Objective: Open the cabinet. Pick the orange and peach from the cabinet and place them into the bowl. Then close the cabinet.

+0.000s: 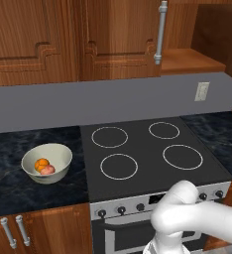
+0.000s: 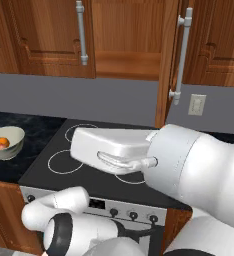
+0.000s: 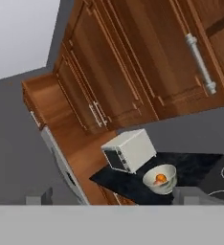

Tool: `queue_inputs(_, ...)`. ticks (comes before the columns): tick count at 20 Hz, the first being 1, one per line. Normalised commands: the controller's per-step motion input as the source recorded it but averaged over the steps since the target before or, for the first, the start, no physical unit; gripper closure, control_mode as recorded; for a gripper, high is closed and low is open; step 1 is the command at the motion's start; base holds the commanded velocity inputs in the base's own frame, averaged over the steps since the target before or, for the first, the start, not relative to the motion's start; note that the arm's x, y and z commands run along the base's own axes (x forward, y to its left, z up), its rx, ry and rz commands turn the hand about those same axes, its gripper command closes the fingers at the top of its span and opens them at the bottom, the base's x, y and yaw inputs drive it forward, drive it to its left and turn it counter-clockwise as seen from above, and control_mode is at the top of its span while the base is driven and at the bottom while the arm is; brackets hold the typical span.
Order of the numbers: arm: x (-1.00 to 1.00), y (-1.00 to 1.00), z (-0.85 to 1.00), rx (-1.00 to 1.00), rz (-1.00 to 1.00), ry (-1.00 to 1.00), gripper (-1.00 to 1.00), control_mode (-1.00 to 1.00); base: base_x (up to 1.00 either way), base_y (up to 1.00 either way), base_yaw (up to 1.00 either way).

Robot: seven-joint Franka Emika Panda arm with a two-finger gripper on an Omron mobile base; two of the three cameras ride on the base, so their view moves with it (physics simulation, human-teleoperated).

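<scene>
No readable writing is showing on anything here. The bowl is sitting on the dark tabletop left of the stove, holding the orange and the peach side by side. The cabinet is standing partly open: in the right base view its right door is swinging outward, baring the wooden shelf. The hand view is taking in a white microwave just beyond the bowl. The tool is pointing toward that corner, its tips standing wide apart, gripping nothing.
</scene>
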Motion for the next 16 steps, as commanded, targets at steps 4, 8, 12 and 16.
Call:
queue_inputs(4,0.34,-0.04,-0.40,-0.21,0.23,-0.43,-1.00,-1.00,0.00,0.00,0.00)
queue_inputs(8,0.42,0.03,-0.52,-0.29,0.00,-0.31,-1.00,-1.00,0.00,0.00,0.00)
queue_inputs(12,0.33,-0.01,-0.03,-0.13,-0.10,-0.28,-1.00,-1.00,0.00,0.00,0.00)
queue_inputs(16,0.03,-0.09,0.00,-0.05,-0.17,-0.27,-1.00,-1.00,0.00,0.00,0.00)
